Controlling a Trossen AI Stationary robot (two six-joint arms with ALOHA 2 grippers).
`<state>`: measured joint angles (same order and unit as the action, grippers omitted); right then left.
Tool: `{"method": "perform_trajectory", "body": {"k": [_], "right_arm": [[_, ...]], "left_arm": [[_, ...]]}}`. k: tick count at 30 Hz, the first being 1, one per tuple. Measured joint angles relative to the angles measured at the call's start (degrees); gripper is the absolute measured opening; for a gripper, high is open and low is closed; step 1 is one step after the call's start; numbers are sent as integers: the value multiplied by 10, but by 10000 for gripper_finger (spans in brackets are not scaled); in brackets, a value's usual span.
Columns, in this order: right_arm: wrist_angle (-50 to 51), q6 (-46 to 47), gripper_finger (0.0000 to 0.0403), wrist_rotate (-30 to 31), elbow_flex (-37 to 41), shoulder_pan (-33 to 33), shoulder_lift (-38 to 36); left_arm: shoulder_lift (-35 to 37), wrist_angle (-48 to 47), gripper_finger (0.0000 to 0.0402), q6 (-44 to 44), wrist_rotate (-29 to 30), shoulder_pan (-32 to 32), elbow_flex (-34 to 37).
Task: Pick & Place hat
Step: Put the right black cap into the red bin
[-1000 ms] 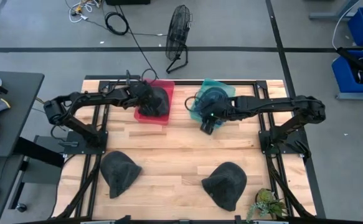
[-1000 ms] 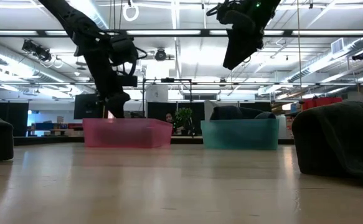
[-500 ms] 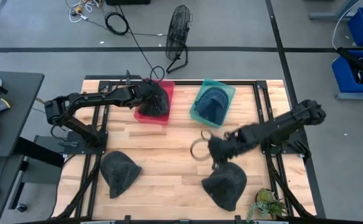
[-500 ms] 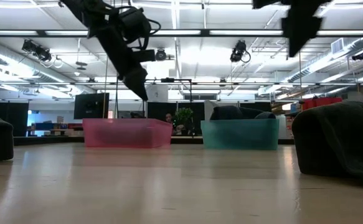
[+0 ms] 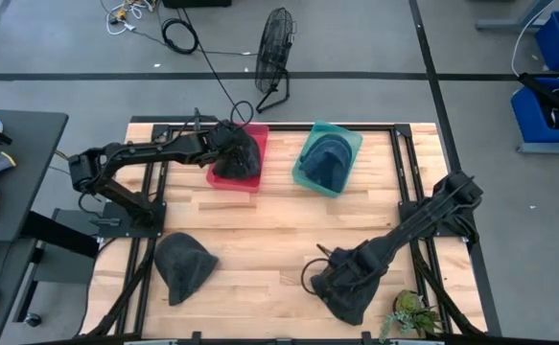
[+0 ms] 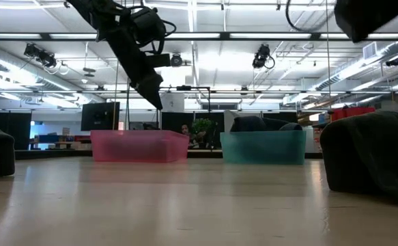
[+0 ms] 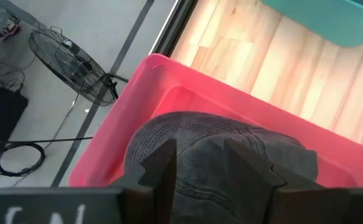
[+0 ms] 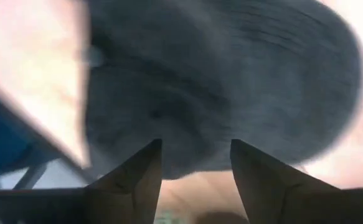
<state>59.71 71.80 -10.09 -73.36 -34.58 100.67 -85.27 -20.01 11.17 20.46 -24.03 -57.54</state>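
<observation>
Dark grey hats are the task's objects. One lies in the pink bin (image 5: 236, 153), one in the teal bin (image 5: 325, 158). Two more rest on the table: a near-left hat (image 5: 185, 266) and a near-right hat (image 5: 348, 286). My left gripper (image 5: 223, 142) hangs open just above the hat in the pink bin (image 7: 218, 155), its fingers clear of the hat. My right gripper (image 5: 327, 276) is open over the near-right hat (image 8: 231, 81), fingers pointing at its crown; it is down close to that hat (image 6: 376, 154).
The pink bin (image 6: 138, 145) and teal bin (image 6: 263, 146) stand side by side at the table's far edge. A small plant (image 5: 411, 311) sits at the near right corner. A floor fan (image 5: 274, 53) stands beyond the table. Bare wood lies mid-table.
My right gripper swung fast from the teal bin toward the table's near edge, ending over the near-right hat. My left gripper rose out of the pink bin and then held still. The hats kept their places.
</observation>
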Motion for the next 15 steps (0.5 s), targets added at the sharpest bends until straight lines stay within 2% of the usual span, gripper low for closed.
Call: {"method": "perform_trajectory", "body": {"k": [5,15], "right_arm": [[53,64,192,3,0,-1,14],[6,88,192,55,0,-3,18]], "left_arm": [[0,0,135,-5,0,0,0],[0,0,135,-5,0,0,0]]}}
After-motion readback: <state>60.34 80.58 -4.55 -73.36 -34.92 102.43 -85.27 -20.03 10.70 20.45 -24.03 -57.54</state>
